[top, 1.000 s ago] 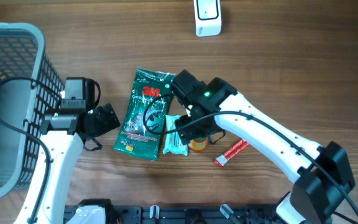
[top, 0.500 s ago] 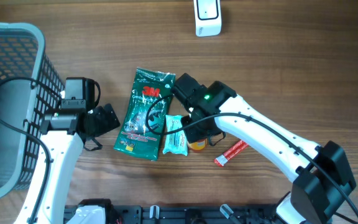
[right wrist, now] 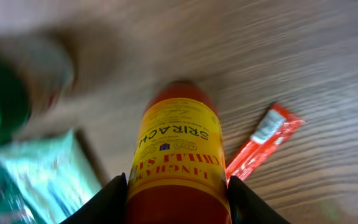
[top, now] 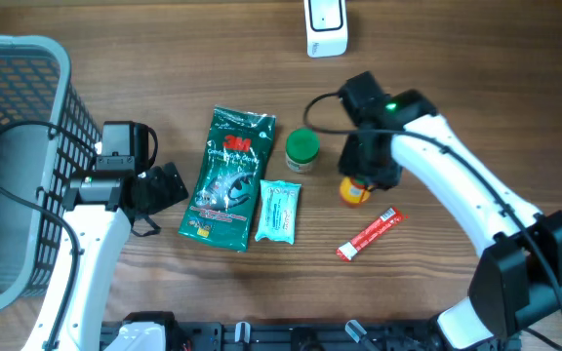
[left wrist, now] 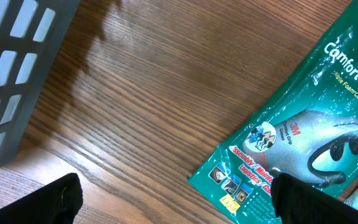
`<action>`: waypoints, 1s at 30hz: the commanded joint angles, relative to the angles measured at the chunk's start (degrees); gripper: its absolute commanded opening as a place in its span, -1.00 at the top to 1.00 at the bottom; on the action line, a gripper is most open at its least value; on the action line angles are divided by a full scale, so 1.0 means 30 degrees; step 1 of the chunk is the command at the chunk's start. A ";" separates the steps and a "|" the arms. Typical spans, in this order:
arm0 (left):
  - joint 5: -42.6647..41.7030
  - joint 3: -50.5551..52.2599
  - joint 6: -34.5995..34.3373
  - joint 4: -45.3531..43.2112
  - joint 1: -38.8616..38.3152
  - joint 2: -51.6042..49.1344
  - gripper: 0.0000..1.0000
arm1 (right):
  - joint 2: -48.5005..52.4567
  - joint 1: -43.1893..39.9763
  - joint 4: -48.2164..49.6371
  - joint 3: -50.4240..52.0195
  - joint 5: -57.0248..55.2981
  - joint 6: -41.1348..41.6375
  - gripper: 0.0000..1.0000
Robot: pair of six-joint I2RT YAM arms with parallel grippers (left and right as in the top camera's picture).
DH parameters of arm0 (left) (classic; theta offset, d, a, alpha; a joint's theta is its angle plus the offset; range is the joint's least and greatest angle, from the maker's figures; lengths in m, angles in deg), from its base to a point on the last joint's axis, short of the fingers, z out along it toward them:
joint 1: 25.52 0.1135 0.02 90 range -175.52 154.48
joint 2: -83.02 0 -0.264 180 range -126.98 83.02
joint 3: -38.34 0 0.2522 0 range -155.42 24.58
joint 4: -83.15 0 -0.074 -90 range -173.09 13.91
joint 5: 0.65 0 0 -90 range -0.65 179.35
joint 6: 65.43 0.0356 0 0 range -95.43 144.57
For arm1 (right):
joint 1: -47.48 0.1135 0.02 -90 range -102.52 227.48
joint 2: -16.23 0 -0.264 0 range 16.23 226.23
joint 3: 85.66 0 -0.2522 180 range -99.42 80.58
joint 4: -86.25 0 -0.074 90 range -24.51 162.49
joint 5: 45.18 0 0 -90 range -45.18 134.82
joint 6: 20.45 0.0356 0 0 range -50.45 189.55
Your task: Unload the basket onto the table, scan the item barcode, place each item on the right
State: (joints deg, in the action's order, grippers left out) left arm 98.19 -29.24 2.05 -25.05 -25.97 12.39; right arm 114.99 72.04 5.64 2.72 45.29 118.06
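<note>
Right wrist view: the right hand (right wrist: 178, 208) grips a red sauce bottle (right wrist: 178, 143) between its fingers, a red sachet (right wrist: 263, 140) just beyond. The left hand (top: 159, 187) gapes wide beside a green packet (top: 227, 180).

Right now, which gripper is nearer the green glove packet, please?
Left: the left gripper sits beside the green glove packet; the right gripper holds a sriracha bottle farther off.

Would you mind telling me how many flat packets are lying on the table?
3: the green glove pack at centre, the teal packet beside it, the red sachet further right. The arms may hide more.
</note>
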 commanded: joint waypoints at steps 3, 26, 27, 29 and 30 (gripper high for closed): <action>-0.0095 0.0124 0.0379 -0.0007 0.0117 0.0182 -1.00 | -0.0248 -0.0423 0.0277 -0.0066 -0.1217 0.4014 0.11; -0.0095 0.0124 0.0379 0.0000 0.0117 0.0182 -1.00 | 0.2346 -0.8837 -0.3752 -0.6084 0.6681 -0.0379 -0.99; -0.0095 0.0124 0.0379 0.0000 0.0117 0.0182 -1.00 | 0.3191 -0.8830 -0.3789 -0.6076 0.7708 -0.1443 -0.99; -0.0095 0.0124 0.0372 -0.0007 0.0117 0.0182 -1.00 | 0.5399 -0.8794 -0.3927 -0.6076 1.0236 -0.3825 -0.99; -0.0095 0.0124 0.0372 0.0000 0.0117 0.0182 -1.00 | 0.6623 -0.8794 -0.4386 -0.6076 1.1234 -0.5005 -1.00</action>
State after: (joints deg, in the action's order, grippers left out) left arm 98.19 -29.24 2.05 -25.07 -25.97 12.39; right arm 127.53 45.26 -5.73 -16.25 68.29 114.35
